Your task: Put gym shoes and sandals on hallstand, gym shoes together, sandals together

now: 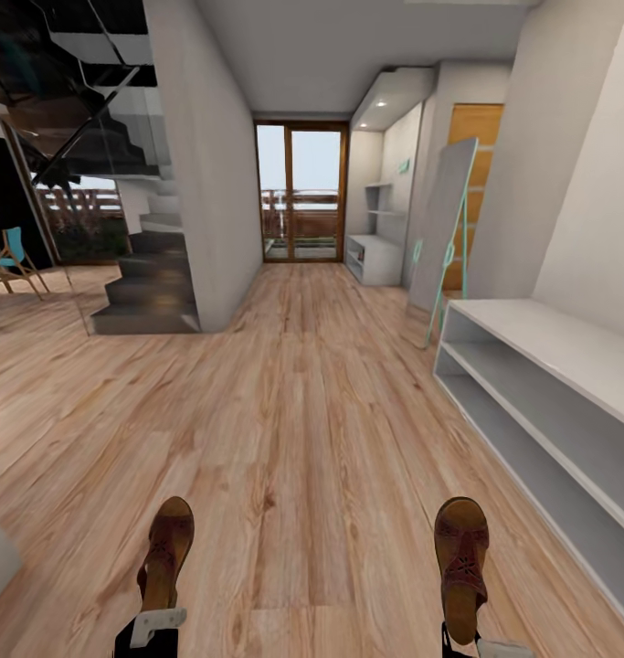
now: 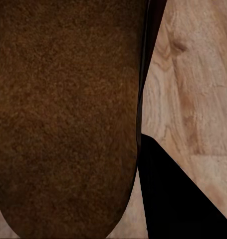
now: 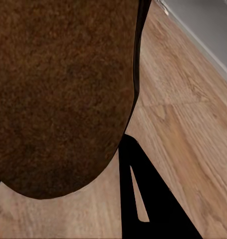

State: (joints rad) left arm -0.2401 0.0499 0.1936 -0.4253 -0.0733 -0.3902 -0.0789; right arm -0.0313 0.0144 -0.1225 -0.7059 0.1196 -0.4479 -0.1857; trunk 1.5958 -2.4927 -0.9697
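Observation:
Two dark brown sandals are lifted over the wood-plank corridor floor (image 1: 302, 429), toes pointing ahead. My left gripper (image 1: 156, 614) is shut on the heel of the left sandal (image 1: 168, 544). The right sandal (image 1: 461, 553) is held the same way, with my right gripper (image 1: 460, 637) shut on it. Up close, the left sandal's sole (image 2: 63, 114) and the right sandal's sole (image 3: 63, 89) hang above the planks. The light-grey hallstand (image 1: 374, 259), with stepped wall shelves above it, stands far down the corridor on the right. The gym shoes are out of view.
A white two-shelf bench (image 1: 540, 366) runs along the right wall close by. A tall mirror (image 1: 444, 228) leans on the wall beyond it. Dark stairs (image 1: 152, 283) and a white wall block rise on the left. A glass door (image 1: 301, 192) closes the far end.

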